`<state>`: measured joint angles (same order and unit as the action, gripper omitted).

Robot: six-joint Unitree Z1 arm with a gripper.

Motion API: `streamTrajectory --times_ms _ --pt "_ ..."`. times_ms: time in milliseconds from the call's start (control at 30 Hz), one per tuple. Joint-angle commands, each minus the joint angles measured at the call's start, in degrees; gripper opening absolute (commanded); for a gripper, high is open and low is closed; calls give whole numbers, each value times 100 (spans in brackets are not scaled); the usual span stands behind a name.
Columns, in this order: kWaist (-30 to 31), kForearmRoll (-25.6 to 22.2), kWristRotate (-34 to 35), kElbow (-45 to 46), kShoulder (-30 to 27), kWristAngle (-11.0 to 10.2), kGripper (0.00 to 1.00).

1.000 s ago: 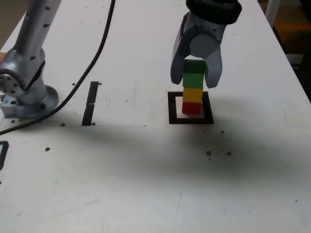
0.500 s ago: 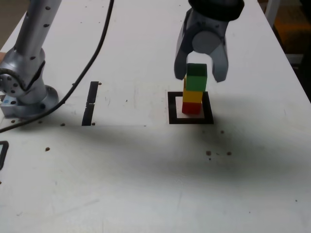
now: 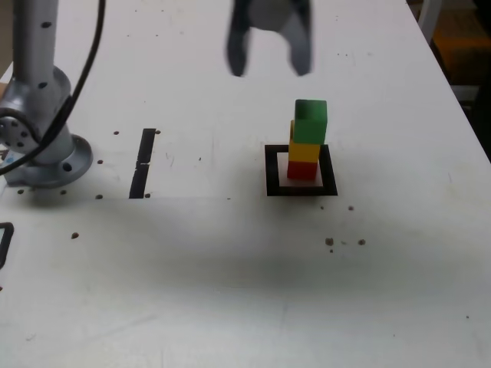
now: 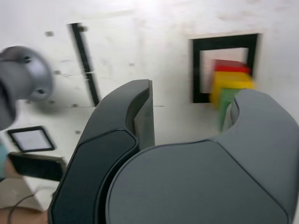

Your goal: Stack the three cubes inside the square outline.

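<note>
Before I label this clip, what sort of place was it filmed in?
Probably a robotics lab or test bench: a gripper above a white tabletop, taped outlines such as the black square, and small stacked cubes.

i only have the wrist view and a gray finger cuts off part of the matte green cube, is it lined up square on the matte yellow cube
Observer: No. In the exterior view the matte green cube sits on the matte yellow cube but off-centre, shifted toward that view's right.
Operator: ok and is the end effector touching either one
Observer: No. The exterior view shows the gray end effector well apart from both, off toward that view's upper left, jaws apart with nothing between them.
</note>
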<state>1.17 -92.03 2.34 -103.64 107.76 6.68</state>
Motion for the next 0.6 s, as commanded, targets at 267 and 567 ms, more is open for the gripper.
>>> streamTrajectory --times_ms 267,567 --pt "-10 325 219 1526 -517 326 65" --pt "-7 1419 182 3159 -615 872 65"
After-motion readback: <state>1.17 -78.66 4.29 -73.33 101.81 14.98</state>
